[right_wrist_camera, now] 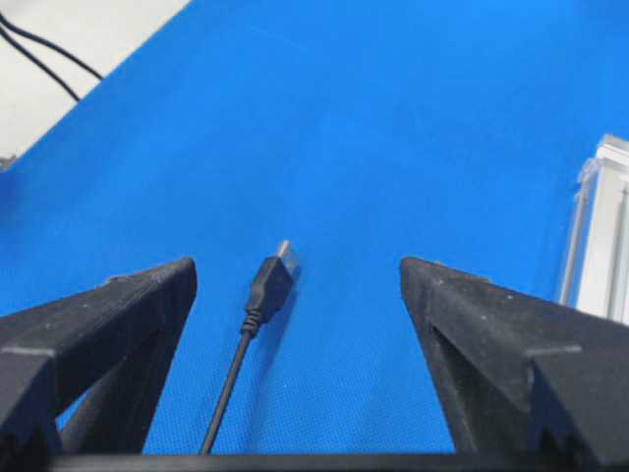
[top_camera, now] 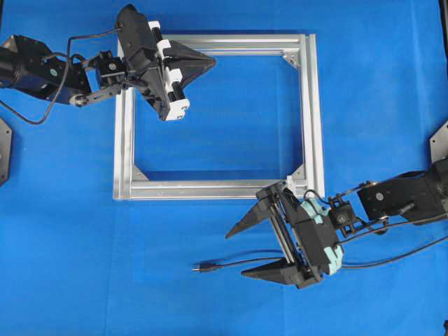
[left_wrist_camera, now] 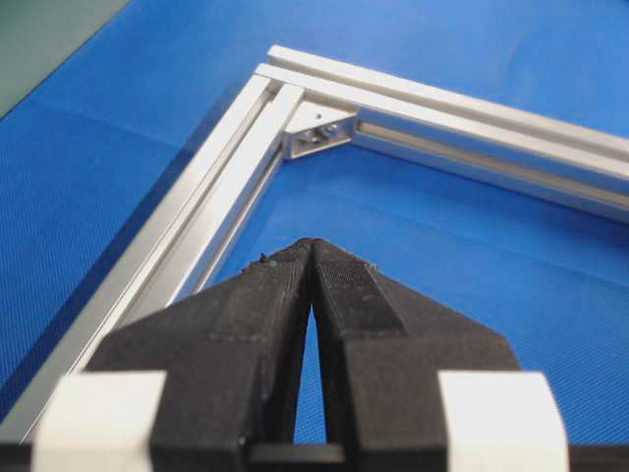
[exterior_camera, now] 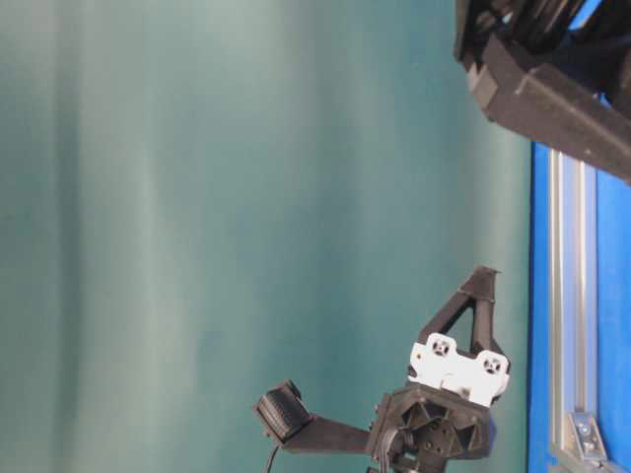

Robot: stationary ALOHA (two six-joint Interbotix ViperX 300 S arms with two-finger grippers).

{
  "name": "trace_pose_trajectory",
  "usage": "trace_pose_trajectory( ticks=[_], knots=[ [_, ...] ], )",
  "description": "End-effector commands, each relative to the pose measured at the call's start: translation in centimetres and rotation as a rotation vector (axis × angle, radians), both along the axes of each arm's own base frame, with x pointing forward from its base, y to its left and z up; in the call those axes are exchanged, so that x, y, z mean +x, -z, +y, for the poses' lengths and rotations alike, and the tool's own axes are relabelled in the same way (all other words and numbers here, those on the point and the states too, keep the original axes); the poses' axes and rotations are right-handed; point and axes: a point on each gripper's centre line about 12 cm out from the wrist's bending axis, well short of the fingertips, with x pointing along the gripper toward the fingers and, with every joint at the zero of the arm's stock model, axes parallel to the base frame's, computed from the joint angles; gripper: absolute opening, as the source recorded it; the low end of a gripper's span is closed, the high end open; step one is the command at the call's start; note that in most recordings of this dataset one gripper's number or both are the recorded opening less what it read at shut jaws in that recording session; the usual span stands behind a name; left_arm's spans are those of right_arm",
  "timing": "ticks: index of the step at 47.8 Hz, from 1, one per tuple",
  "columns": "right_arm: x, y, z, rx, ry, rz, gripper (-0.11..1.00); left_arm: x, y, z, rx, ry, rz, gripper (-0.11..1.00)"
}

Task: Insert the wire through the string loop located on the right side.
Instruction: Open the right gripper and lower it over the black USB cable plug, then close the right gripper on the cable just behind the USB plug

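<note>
Black fingers (right_wrist_camera: 108,315) of the right claw (top_camera: 255,250) fill the bottom of the right wrist view, spread wide with the black wire and its plug between them on the blue mat (top_camera: 70,245). Wire (right_wrist_camera: 236,364) lies flat on the mat between the two fingers, touching neither; its plug (right_wrist_camera: 270,280) points away from the wrist, metal tip forward. Overhead, the plug (top_camera: 204,267) rests just below the silver frame (top_camera: 313,112), near the lower finger of the right claw, the wire trailing off to the right under the arm.

Judgement: the right claw straddles the wire so that closing would catch it behind the plug, leaving the tip free to lead through a loop. The wire is loose on the mat, not held.

Left claw (left_wrist_camera: 313,258) is pressed fully shut on nothing, hanging over the top-left inside corner of the frame, well apart from the wire. Likely parked there to stay out of the way.

String loop: cannot find it in any view; too small to tell. A whitish speck sits near the frame's lower right corner, by the right claw, but I cannot confirm it.
</note>
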Motion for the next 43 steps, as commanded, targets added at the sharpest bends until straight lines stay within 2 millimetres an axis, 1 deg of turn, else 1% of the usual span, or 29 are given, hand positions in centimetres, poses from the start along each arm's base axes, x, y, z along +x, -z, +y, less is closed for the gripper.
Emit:
trace_pose_trajectory(
  ticks=[1, 3, 10, 16, 22, 31, 38, 43],
  knots=[
    [0.3, -1.7, 0.2, 0.019, 0.002, -0.044, 0.89, 0.1, -1.4, 0.1, 0.015, 0.001, -0.039, 0.00],
    [0.3, -1.7, 0.2, 0.021, 0.003, -0.043, 0.88, 0.1, -1.4, 0.1, 0.016, 0.001, -0.040, 0.00],
    [0.4, -1.6, 0.2, 0.036, 0.023, -0.032, 0.90, 0.1, -1.4, 0.1, 0.016, 0.001, -0.040, 0.00],
    [0.5, -1.2, 0.6, 0.051, 0.038, -0.009, 0.90, 0.2, -1.4, 0.1, 0.015, 0.001, -0.039, 0.00],
    [0.8, -0.2, 1.1, 0.062, 0.051, 0.020, 0.90, 0.2, -1.4, 0.1, 0.015, 0.001, -0.039, 0.00],
    [1.6, 1.8, 1.2, 0.081, 0.098, 0.070, 0.90, 0.2, -1.3, 0.1, 0.015, 0.001, -0.037, 0.00],
    [1.7, 3.1, 1.7, 0.086, 0.109, 0.100, 0.90, 0.1, -1.2, 0.0, 0.010, 0.001, -0.029, 0.00],
    [1.7, 3.8, 1.6, 0.093, 0.130, 0.121, 0.90, 0.0, -1.2, 0.0, 0.010, 0.002, -0.026, 0.00]
  ],
)
